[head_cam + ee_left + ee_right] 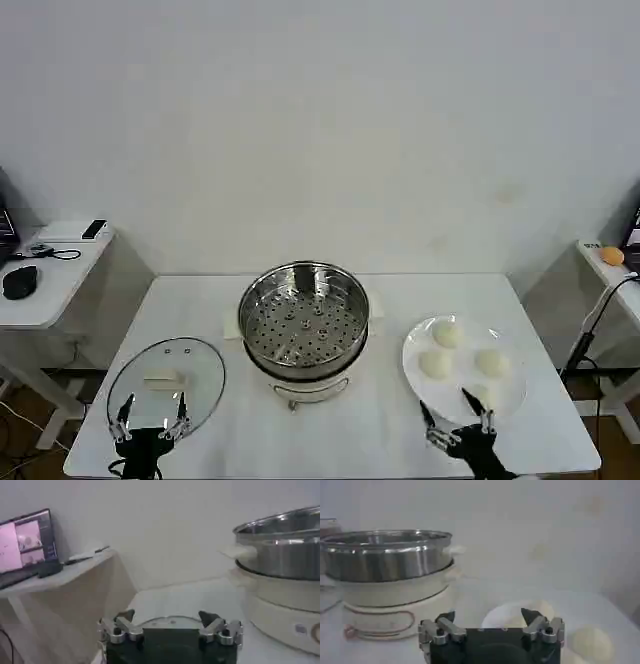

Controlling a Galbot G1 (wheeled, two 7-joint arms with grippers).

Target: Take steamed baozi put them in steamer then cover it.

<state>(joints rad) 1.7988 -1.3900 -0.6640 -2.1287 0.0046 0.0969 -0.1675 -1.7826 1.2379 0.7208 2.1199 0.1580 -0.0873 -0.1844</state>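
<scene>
the right gripper (458, 415), jaws apart beside the plate (415, 345), should centre over one steamed baozi (436, 364) and squeeze softly.

Head camera looks down over the whole table (380, 420); both low wrist cameras share the steamer (304, 320).

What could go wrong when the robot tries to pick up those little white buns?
The steamed baozi sit close together on the plate, so the open right end effector might bump one and roll it off. A hard squeeze could squash a soft bun. Later, the cover, lying near the table edge, could slip from the left end effector.
</scene>
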